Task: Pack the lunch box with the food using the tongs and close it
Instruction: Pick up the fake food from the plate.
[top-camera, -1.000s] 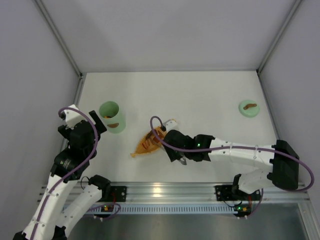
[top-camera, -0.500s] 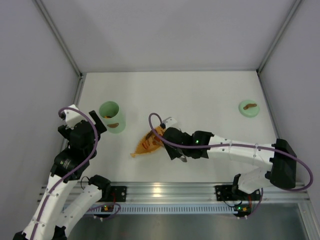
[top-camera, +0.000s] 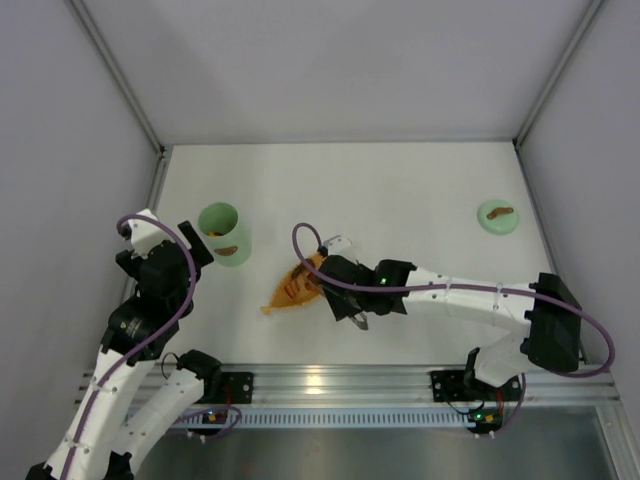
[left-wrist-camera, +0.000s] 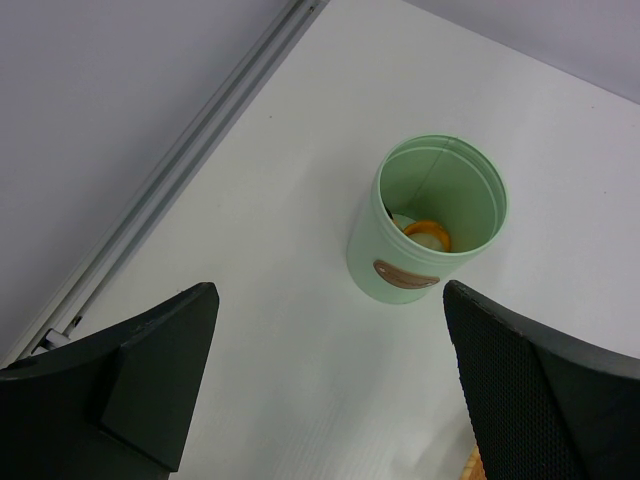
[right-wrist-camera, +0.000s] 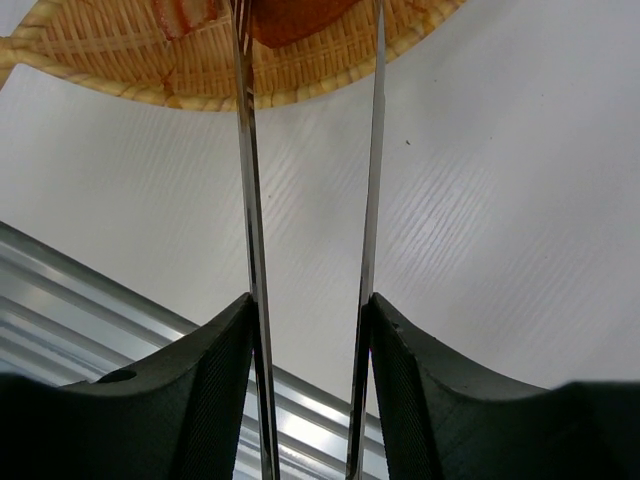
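Observation:
My right gripper (right-wrist-camera: 310, 300) is shut on the tongs (right-wrist-camera: 247, 180), one slim silver arm pressed against each finger. The tong tips reach up over the orange leaf-shaped tray (right-wrist-camera: 130, 70), around a red-orange piece of food (right-wrist-camera: 295, 20). From above, the right gripper (top-camera: 333, 297) sits at the tray's (top-camera: 290, 292) right end. The mint-green lunch box (left-wrist-camera: 430, 225) stands upright and uncovered, with an orange ring of food (left-wrist-camera: 427, 232) inside. My left gripper (left-wrist-camera: 330, 290) hangs open just short of it, holding nothing. The lid (top-camera: 498, 216) lies at the far right.
The aluminium rail (top-camera: 330, 385) runs along the near table edge, on the near side of the right gripper. A metal frame strip (left-wrist-camera: 170, 190) borders the table left of the lunch box (top-camera: 224, 233). White walls enclose the back and sides.
The right arm has shifted slightly left, bringing the tongs further over the tray. The left arm, lunch box and lid have not moved.

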